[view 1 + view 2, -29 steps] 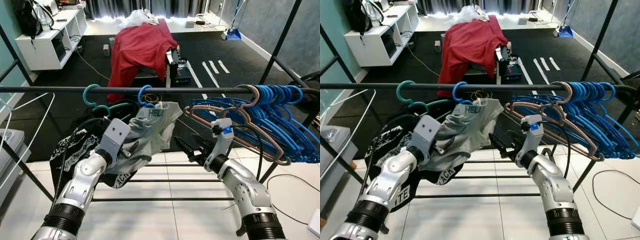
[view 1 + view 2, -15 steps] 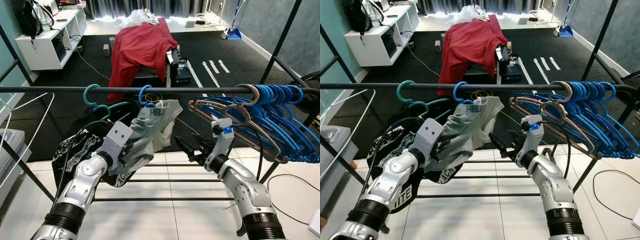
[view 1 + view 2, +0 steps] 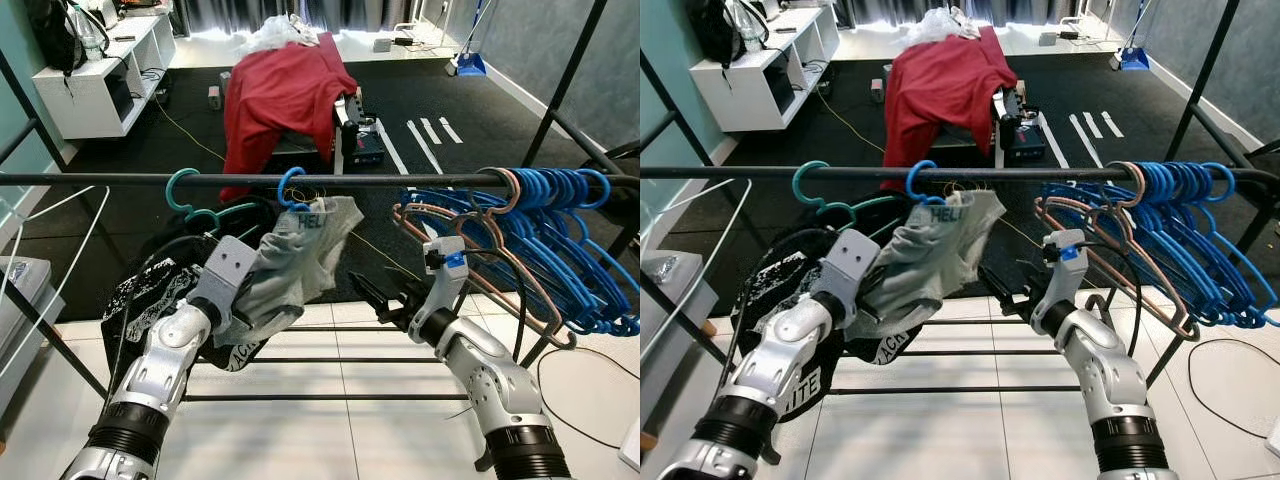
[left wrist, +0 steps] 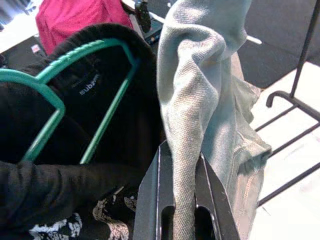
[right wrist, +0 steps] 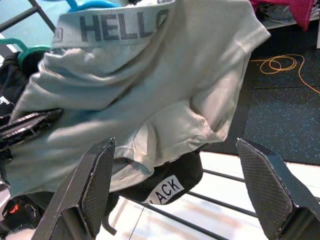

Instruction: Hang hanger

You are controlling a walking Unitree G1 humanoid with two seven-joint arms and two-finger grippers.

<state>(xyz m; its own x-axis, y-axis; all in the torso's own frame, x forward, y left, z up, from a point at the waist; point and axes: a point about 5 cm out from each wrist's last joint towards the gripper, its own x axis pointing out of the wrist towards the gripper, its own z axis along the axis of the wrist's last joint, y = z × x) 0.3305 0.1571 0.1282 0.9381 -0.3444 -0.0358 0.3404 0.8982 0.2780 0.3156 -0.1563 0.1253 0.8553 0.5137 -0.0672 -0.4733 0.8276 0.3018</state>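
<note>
A grey garment (image 3: 295, 262) printed "HELL" at its waistband hangs from a blue hanger (image 3: 292, 190) hooked over the dark rail (image 3: 120, 180) of a clothes rack. Beside it on the robot's left, a teal hanger (image 3: 193, 205) carries a black printed shirt (image 3: 150, 295).

The left gripper (image 4: 181, 200) is pinched shut on a fold of the grey garment; in the left wrist view the cloth runs up between its two black fingers (image 4: 150, 195), with the teal hanger and black shirt just behind. Compared with a second ago, the left arm has drawn the cloth slightly toward the robot's left, so the garment now bunches into a tighter, narrower drape and its lower hem has lifted off the black shirt's front.

The right gripper (image 5: 185, 185) hovers near the garment's right edge with its fingers (image 5: 95, 185) spread wide apart, touching nothing; it sits much where it was a second ago.

At the rail's right end, the bundle of bare blue hangers (image 3: 560, 240) and the pink hangers (image 3: 470, 240) in front of it have swung slightly to the right since the earlier pictures, leaving a wider gap between them and the grey garment.

Farther back, a red cloth (image 3: 280, 95) is draped over a piece of equipment on the dark floor mat.
</note>
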